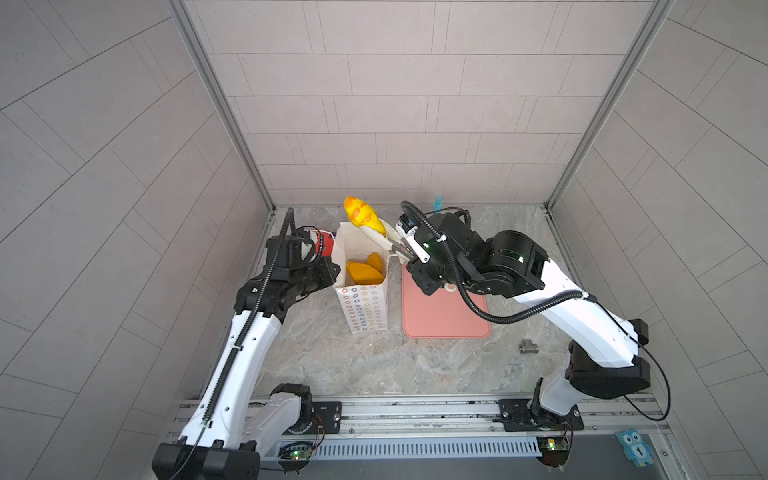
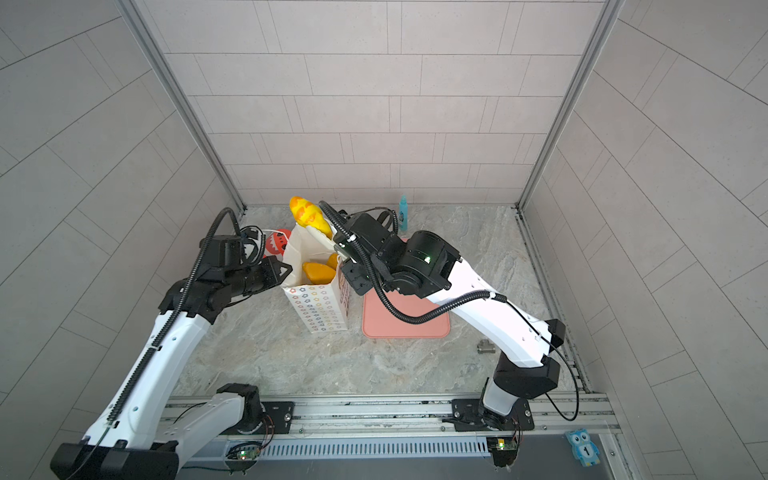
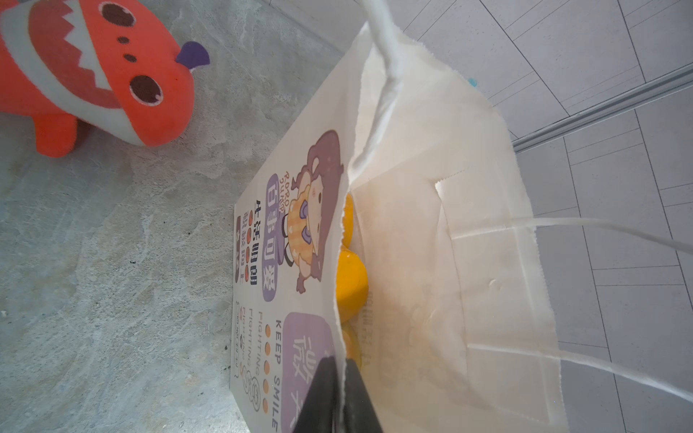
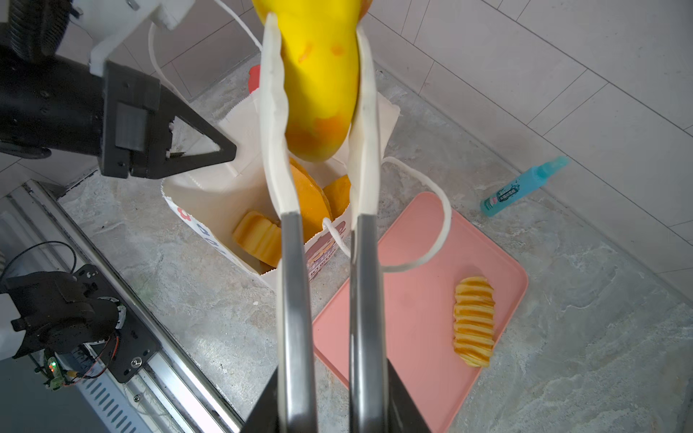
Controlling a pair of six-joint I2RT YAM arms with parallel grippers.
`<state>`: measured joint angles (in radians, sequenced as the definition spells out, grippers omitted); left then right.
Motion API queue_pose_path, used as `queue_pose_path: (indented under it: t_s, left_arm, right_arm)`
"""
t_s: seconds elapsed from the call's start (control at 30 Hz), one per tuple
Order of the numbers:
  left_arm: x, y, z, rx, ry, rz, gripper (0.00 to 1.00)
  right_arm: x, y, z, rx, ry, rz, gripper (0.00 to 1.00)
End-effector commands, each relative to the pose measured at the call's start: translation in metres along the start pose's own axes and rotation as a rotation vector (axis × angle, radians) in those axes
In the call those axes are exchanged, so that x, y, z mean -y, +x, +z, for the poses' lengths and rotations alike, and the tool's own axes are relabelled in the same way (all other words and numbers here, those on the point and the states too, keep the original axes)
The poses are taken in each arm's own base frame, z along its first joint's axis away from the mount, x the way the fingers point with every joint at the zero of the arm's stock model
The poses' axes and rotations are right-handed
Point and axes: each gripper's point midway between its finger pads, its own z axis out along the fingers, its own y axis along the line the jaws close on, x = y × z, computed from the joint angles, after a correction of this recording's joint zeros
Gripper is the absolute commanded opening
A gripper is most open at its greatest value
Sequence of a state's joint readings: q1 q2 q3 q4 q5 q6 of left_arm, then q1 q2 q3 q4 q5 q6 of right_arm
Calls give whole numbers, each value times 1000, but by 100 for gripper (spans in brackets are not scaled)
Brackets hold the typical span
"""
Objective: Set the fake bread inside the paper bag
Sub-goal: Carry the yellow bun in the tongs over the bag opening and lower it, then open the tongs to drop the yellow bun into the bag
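Only from the right wrist: a striped roll (image 4: 473,320) lying flat on the pink tray (image 4: 412,300), hidden under the right arm in both top views. Only from the left wrist: the cartoon girl (image 3: 315,210) on the left wall of the paper bag (image 3: 431,187), with the red-orange shark toy (image 3: 93,75) on the table (image 3: 112,262) near it.

In both top views, bag upright left of the table's centre, mouth open, tray just beside it on the right. Inside the bag, several orange-yellow breads (image 4: 258,236), one of them fluted, heaped at the bottom.

Fingers of the left gripper (image 3: 339,397) pressed together on the rim of the bag's left wall. Jaws of the right gripper (image 4: 333,390) clamped on a pair of tongs (image 4: 296,300), whose white tips pinch the long loaf (image 4: 318,86) by its sides.

Loaf above the bag's mouth, long axis steeply tilted: lower end pointing down into the opening, upper end leaning toward the table's far edge.
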<state>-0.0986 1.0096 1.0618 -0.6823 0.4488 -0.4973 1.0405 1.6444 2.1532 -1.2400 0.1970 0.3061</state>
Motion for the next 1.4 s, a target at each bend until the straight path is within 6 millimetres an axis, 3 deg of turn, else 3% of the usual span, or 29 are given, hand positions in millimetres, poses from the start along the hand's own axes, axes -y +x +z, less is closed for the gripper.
queue_pose_path:
  t_s: [0.0,0.6,0.93,1.37]
  left_arm:
    - [9,-10,-11,39,17,20,11]
    - [9,-9,-11,36,18,22,11]
    - [9,-9,-12,39,18,21,11]
    - [9,-9,-11,36,15,20,11]
  right_arm:
    - [3,-1,4,8,31,-7,35]
    - [-12,20,40,-85,9,-24,42]
    - [-11,14,34,-60,2,-21,50]
    - [-1,-5,11,23,25,-16,50]
